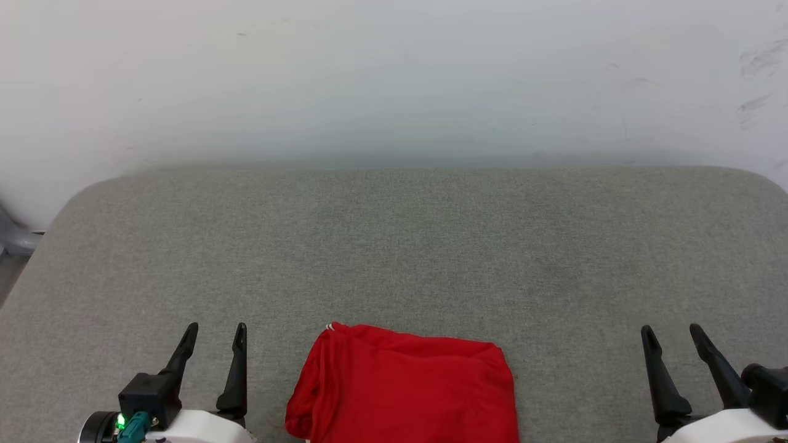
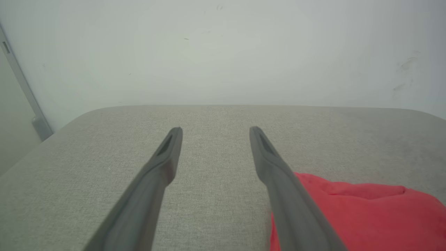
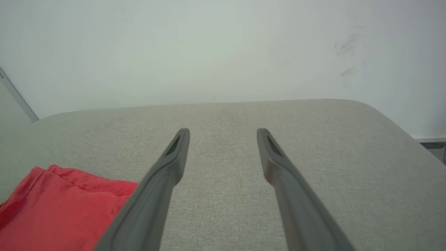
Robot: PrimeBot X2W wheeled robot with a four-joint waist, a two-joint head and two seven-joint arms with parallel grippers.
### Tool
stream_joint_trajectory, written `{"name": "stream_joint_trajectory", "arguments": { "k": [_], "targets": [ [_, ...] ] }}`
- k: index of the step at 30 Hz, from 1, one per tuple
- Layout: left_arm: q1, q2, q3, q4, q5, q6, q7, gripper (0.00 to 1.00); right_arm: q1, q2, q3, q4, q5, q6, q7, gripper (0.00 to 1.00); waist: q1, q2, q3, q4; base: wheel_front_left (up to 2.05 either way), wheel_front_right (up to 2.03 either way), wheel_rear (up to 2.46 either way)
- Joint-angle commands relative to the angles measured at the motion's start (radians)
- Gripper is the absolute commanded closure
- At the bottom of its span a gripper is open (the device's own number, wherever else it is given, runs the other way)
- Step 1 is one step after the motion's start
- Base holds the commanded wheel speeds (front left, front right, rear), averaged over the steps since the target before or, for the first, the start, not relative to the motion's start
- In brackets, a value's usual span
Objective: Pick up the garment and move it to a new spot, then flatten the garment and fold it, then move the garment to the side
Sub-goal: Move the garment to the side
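The garment (image 1: 403, 387) is a folded red bundle lying at the near edge of the grey table, between my two grippers, its plain red side up. A sliver of white trim shows at its far left corner. My left gripper (image 1: 215, 335) stands open to the left of it, apart from the cloth, holding nothing. My right gripper (image 1: 672, 335) is open at the lower right, farther from the cloth, also empty. In the left wrist view the garment (image 2: 366, 216) lies to the right of the open fingers (image 2: 167, 157). In the right wrist view the garment (image 3: 59, 209) sits at the lower left.
The grey fabric-covered table (image 1: 394, 246) has rounded far corners and ends at a white wall (image 1: 394, 80). A grey metal upright (image 2: 24, 90) stands beyond the table's far left corner. Bare tabletop stretches beyond and beside the garment.
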Motion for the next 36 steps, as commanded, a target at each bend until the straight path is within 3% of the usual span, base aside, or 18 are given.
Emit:
{"name": "stream_joint_trajectory", "arguments": {
  "k": [1,12,23,36],
  "targets": [
    [-0.009,-0.003,0.005,0.001,0.008,-0.004,-0.004,0.0,0.016,0.005,-0.015,0.011,0.015,0.0,0.021,0.0,0.0,-0.0001,0.0,0.003,0.0,0.0,0.0],
    [-0.044,-0.03,0.017,-0.025,0.027,-0.018,-0.004,0.0,-0.012,-0.099,-0.062,0.156,0.235,0.0,0.257,0.0,0.0,-0.0001,0.043,0.051,0.0,0.0,0.0],
    [-0.102,-0.068,0.046,-0.03,0.045,-0.055,-0.004,0.0,-0.097,-0.137,0.163,0.231,0.428,0.0,0.464,0.0,0.0,-0.0001,0.135,0.124,0.0,0.0,0.0],
    [-0.141,-0.099,0.083,-0.024,0.075,-0.089,-0.004,0.0,-0.211,-0.095,0.325,0.429,0.555,-0.001,0.571,0.0,0.0,-0.0001,0.199,0.169,0.0,0.0,0.0]
  ]
}}
